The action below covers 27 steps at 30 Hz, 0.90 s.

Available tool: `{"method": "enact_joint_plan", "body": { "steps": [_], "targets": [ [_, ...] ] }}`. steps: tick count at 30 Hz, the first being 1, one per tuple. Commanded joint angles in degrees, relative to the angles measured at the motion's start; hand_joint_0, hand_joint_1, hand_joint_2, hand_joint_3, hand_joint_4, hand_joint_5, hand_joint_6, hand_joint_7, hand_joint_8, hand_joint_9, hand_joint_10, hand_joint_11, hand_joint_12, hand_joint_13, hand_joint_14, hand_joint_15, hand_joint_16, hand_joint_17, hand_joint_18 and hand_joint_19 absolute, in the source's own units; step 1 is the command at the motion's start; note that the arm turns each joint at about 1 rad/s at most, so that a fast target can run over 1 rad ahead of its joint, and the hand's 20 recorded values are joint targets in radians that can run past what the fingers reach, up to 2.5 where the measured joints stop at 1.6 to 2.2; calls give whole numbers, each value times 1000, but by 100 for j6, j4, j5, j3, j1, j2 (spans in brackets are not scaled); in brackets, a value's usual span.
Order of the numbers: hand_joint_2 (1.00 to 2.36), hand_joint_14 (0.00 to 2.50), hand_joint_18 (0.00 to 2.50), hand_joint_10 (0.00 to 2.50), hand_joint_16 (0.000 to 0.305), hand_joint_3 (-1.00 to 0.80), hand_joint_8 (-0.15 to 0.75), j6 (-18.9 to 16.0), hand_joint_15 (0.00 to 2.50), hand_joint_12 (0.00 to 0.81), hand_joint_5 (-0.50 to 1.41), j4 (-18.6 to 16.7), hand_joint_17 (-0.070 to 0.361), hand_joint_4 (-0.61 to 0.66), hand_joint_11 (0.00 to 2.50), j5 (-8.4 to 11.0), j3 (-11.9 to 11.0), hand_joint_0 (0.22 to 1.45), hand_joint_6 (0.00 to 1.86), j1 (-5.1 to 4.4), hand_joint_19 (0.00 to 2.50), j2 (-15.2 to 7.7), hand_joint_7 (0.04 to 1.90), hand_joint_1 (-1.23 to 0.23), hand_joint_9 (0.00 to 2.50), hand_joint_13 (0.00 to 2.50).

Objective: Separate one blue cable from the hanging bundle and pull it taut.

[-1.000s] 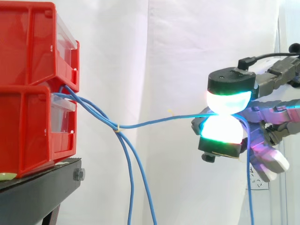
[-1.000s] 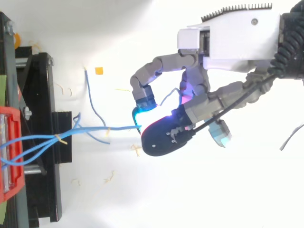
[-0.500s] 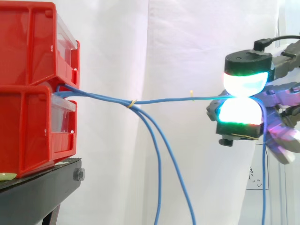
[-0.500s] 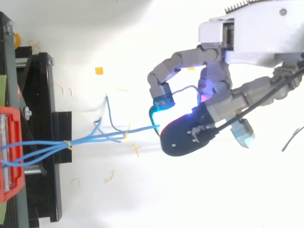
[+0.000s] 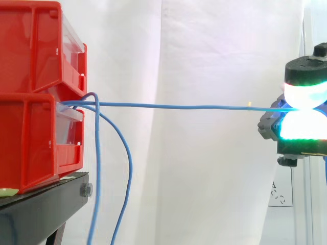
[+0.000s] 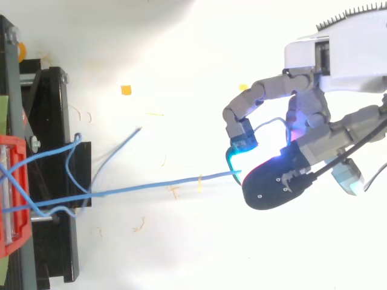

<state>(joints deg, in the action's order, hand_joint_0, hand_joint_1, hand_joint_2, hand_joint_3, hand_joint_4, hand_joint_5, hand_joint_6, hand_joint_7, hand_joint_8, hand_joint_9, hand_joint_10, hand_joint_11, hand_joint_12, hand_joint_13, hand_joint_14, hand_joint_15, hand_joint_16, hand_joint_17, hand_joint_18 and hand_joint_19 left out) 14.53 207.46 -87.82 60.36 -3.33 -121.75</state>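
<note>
One blue cable [image 5: 184, 107] runs straight and level from the gap between the two stacked red bins [image 5: 36, 92] across to my hand [image 5: 302, 117] at the right edge of the side view. Two glowing pads [image 5: 301, 94] pinch that cable between them. From above, the same taut cable [image 6: 157, 185] stretches from the bins [image 6: 11, 193] to my hand [image 6: 284, 178], whose fingers pinch it partway along. Two other blue cables [image 5: 104, 168] hang slack from the bins, drooping down beside the black stand [image 5: 46, 204].
The red bins sit on a black stand at the left. A white curtain [image 5: 204, 51] hangs behind. Below, a white floor carries small orange scraps [image 6: 126, 90] and thin bits. A loose blue cable end [image 6: 118, 148] lies near the stand.
My hand has moved right, away from the bins, with the cable in its pinch. The pinched cable went straight and level. The other two cables slipped free and dropped back beside the stand.
</note>
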Motion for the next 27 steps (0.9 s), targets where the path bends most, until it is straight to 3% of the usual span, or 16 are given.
{"method": "enact_joint_plan", "body": {
  "steps": [1,4,7,15,20,27],
  "targets": [
    [1019,15,862,13,46,-131,89,15,397,233,151,-224,104,-38,289,-77,116,757,505,25,613,11,1288,-754,1920,1243],
    [1018,16,861,13,46,-134,89,24,396,232,151,-804,104,-37,288,-86,503,758,505,25,613,178,1292,-753,1918,1243],
    [1018,14,862,12,46,-138,89,-47,397,232,150,-1393,104,-37,284,-51,687,759,505,-10,619,327,1291,-753,1912,1247],
    [1018,15,861,13,46,-144,89,-521,397,232,150,-1498,103,-38,286,-16,520,758,505,-28,620,327,1289,-751,1915,1245],
    [1018,14,862,13,46,-144,89,-530,390,235,150,-1621,103,-35,284,177,529,756,505,-45,617,336,1287,-750,1910,1246],
    [1019,16,865,15,46,-147,90,-477,393,231,150,-1604,103,-35,286,248,529,755,505,-45,617,327,1286,-748,1914,1246]
  ]
}}
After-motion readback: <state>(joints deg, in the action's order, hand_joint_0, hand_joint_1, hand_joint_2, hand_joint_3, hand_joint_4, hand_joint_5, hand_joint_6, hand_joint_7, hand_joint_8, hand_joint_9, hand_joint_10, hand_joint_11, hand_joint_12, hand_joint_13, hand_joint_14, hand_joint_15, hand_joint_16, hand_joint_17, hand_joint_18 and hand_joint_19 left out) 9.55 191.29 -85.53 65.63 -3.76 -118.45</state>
